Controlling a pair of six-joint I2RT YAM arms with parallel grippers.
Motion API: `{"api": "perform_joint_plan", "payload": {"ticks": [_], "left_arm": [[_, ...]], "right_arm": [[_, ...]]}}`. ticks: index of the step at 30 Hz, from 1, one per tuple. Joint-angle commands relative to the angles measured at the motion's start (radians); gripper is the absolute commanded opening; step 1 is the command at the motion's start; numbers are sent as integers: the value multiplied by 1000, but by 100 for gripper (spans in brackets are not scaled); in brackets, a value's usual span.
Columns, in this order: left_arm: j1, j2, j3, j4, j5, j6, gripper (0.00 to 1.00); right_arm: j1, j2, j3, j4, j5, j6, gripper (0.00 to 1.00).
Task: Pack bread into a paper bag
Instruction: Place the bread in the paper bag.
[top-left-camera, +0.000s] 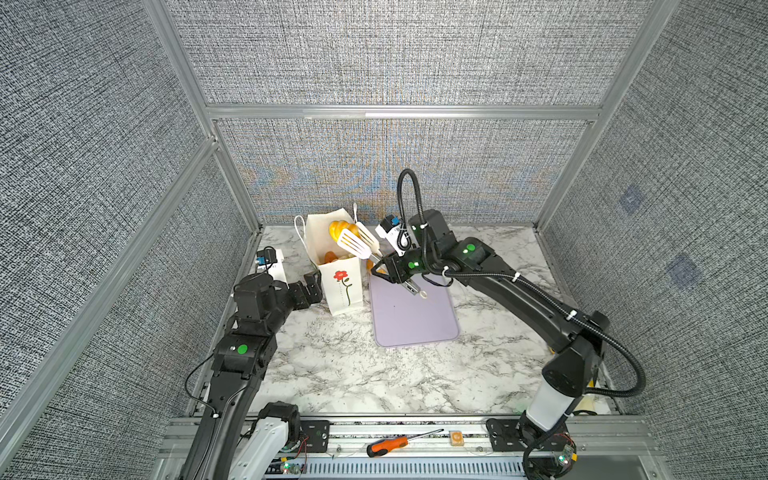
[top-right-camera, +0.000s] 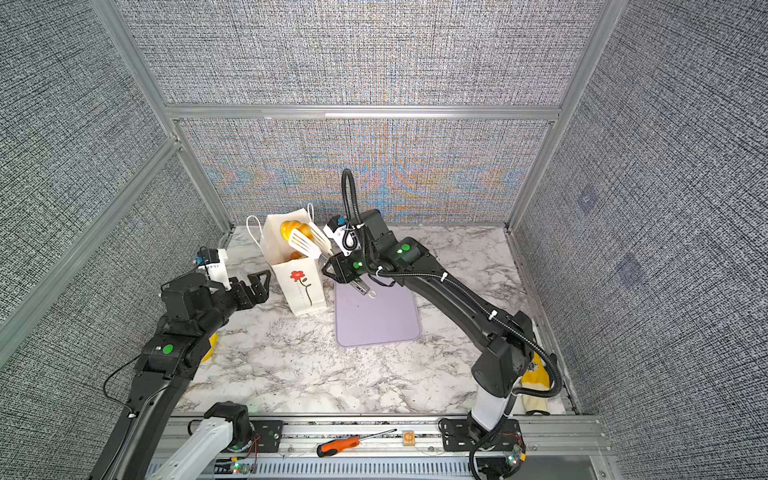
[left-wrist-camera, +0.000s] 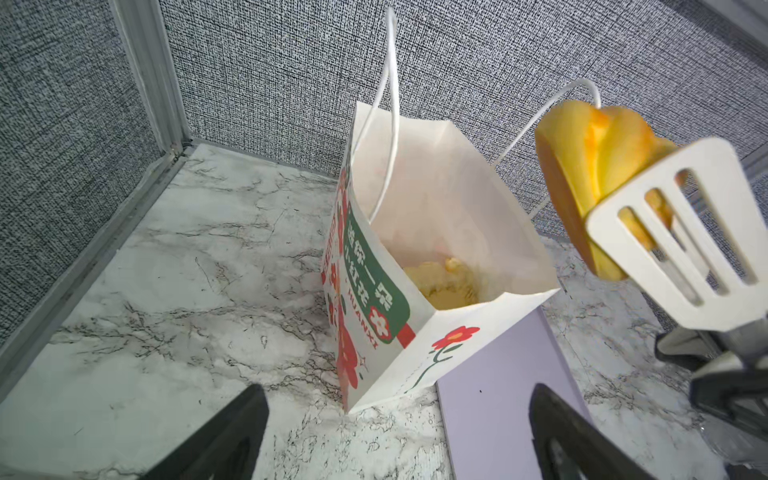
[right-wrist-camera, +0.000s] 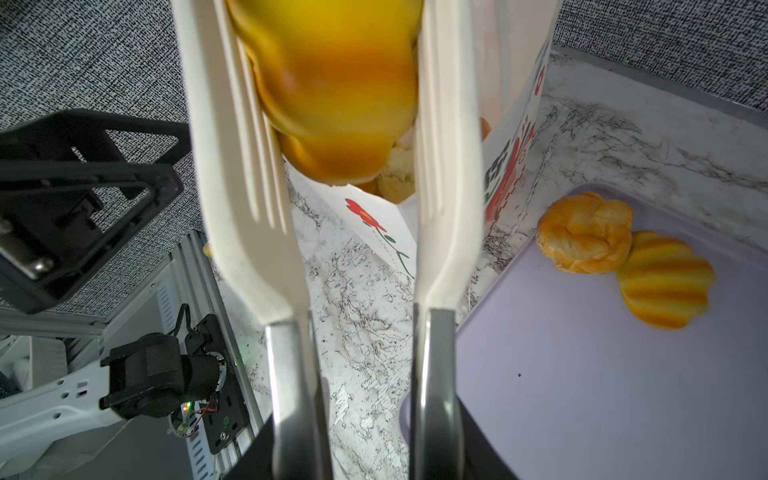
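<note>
Bread roll (top-left-camera: 337, 229) pinched in white tongs (top-left-camera: 356, 245), hovering just above the open paper bag (top-left-camera: 347, 291), right gripper (top-left-camera: 386, 269) clamped on the tong handles, left gripper (top-left-camera: 312, 286) spread wide and empty beside the bag, two more pastries (right-wrist-camera: 586, 232) lying on the lilac tray (top-left-camera: 411, 320).

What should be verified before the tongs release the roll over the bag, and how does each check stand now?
1. Blades of tongs clamp roll: ok.
2. Hold of right gripper on tongs handles: ok.
3. Position of roll over mouth of paper bag: cannot tell if centred.
4. Stance of paper bag, upright and open: ok.
5. Room above bread inside: ok.
6. Support from left gripper: not ok, open beside the bag, gripping nothing.
</note>
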Motion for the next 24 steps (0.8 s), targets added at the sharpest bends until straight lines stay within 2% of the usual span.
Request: {"api": "perform_joint_plan", "payload": {"ticks": [1, 15, 24], "left_arm": [[9, -1, -4, 34, 47, -5, 99], [12, 4, -16, 18, 42, -5, 99], [13, 1, -23, 23, 48, -3, 99]], "right_arm": [[1, 29, 43, 16, 6, 17, 43], [6, 135, 166, -75, 77, 7, 44], [14, 176, 225, -130, 101, -7, 49]]}}
